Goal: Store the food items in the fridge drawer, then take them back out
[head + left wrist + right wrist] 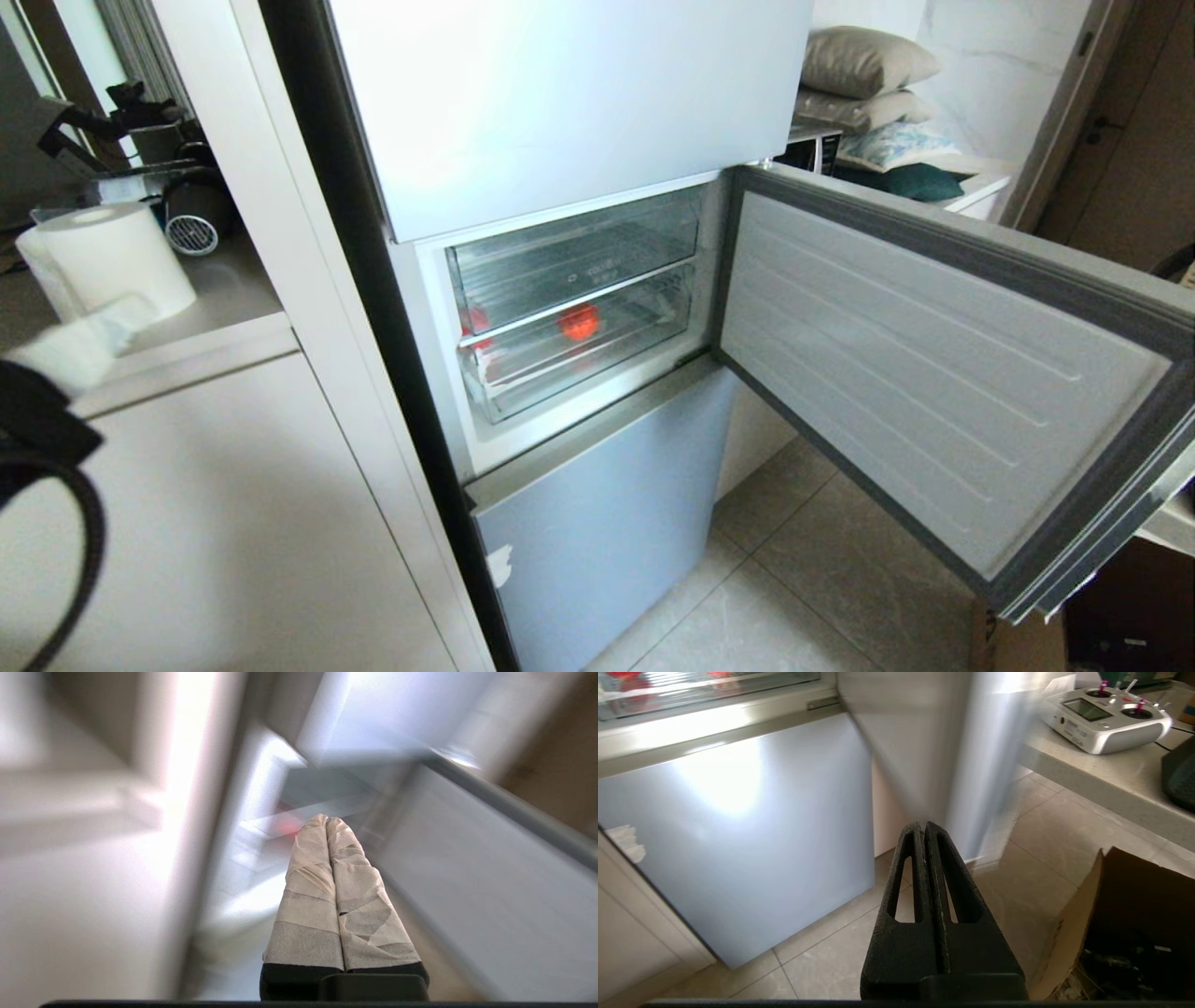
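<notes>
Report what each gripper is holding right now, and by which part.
Nothing is held. The left gripper is shut and empty, short of the open fridge; the right gripper is shut and empty above the floor. The red fruit lies in the fridge drawer.

The head camera looks down at the open fridge. The left wrist camera faces the same drawers from farther left; the right wrist camera sits low, near the floor.
</notes>
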